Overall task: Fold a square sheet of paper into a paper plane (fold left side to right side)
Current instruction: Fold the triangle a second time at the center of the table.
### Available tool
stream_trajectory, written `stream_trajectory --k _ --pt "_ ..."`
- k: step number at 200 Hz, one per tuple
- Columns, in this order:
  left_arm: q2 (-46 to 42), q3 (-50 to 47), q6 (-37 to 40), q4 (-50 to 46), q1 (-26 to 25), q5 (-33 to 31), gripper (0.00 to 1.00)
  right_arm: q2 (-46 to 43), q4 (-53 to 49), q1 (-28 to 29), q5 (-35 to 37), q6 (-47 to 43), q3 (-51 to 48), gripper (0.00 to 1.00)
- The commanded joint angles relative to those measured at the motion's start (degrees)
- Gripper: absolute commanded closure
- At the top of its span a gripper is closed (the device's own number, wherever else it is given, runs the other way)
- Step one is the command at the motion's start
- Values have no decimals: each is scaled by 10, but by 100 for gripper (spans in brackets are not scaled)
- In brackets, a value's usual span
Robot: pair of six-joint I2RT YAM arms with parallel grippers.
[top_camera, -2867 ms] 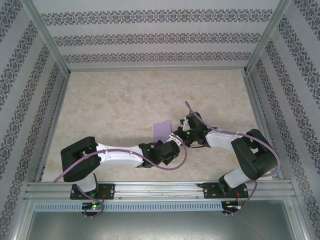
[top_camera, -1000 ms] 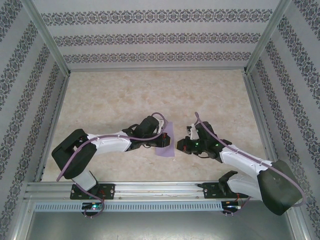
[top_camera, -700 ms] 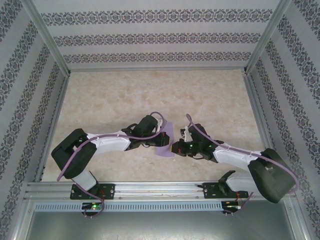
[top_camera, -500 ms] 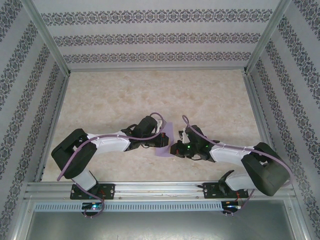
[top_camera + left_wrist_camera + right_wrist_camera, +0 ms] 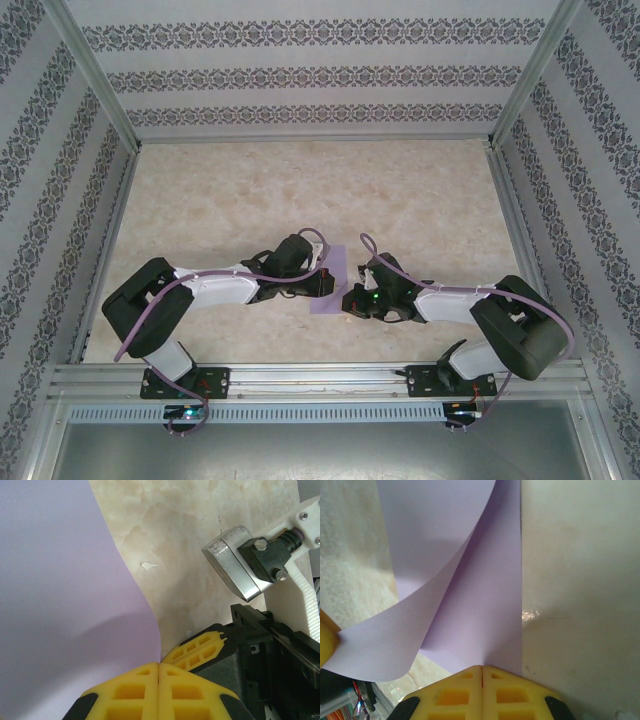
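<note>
The square sheet of paper [image 5: 329, 304] lies on the marbled table [image 5: 240, 195] between the two arms, near their gripper tips; its left part is raised and curls over the flat part, as the right wrist view shows [image 5: 435, 540]. The left gripper [image 5: 323, 281] has its yellow fingers pressed together, and the paper's edge runs right into their seam [image 5: 159, 680], so it seems to pinch the raised flap, though the contact itself is hard to make out. The right gripper [image 5: 349, 297] is also closed, its joined tips [image 5: 482, 680] resting at the near end of the flat layer, probably pinning it rather than gripping it. The sheet's right edge runs straight away from the right gripper, and the flap hangs to the left of that edge; the left arm is the nearer one to carry it across, so the fold depends on the flap travelling rightward until its free edge meets that line.
</note>
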Motion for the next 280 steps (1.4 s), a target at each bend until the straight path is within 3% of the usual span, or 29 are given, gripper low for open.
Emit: stream_trajectory --k 1,144,280 --pt "1 -4 29 -13 14 -1 100 3 -12 9 12 -7 -4 100" --pt "13 2 146 -50 49 20 100 27 -25 11 2 -19 -2 100" --pt "48 19 172 -31 80 25 100 33 -36 11 7 -26 -2 100"
